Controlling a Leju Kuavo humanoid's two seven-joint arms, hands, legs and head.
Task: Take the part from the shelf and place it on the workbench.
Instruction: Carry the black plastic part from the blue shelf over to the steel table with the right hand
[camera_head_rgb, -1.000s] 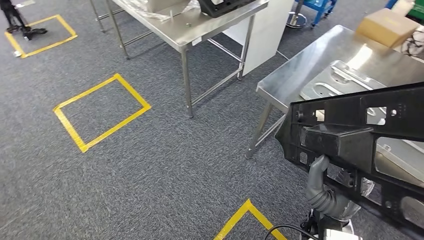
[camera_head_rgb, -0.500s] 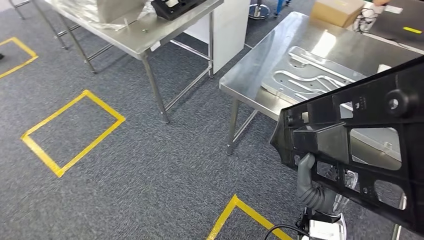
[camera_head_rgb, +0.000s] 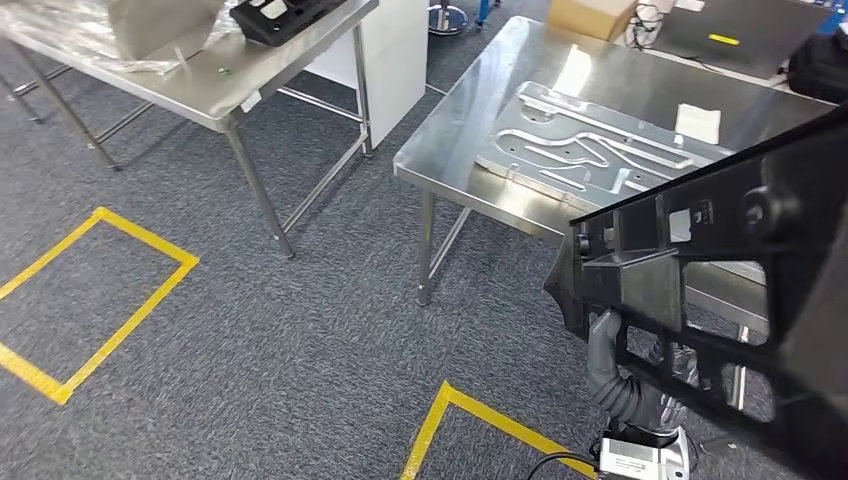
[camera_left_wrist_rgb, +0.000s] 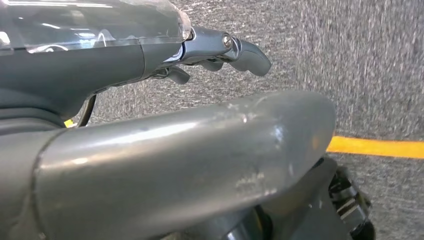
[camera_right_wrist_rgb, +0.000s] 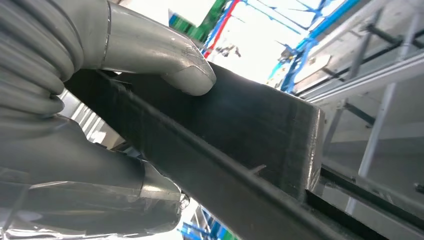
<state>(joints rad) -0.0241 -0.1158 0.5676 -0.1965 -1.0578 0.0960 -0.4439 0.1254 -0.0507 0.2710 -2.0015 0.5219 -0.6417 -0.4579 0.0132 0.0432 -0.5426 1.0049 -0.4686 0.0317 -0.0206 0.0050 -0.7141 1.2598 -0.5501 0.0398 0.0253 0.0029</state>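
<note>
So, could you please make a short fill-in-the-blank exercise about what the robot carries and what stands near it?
1. The right hand grips a large ____ plastic part.
2. On the nearest steel table lies a flat ____ plate with grooves.
3. The tape on the carpet is ____.
4. The left hand hangs above the ____.

Missing words: black; metal; yellow; carpet
</note>
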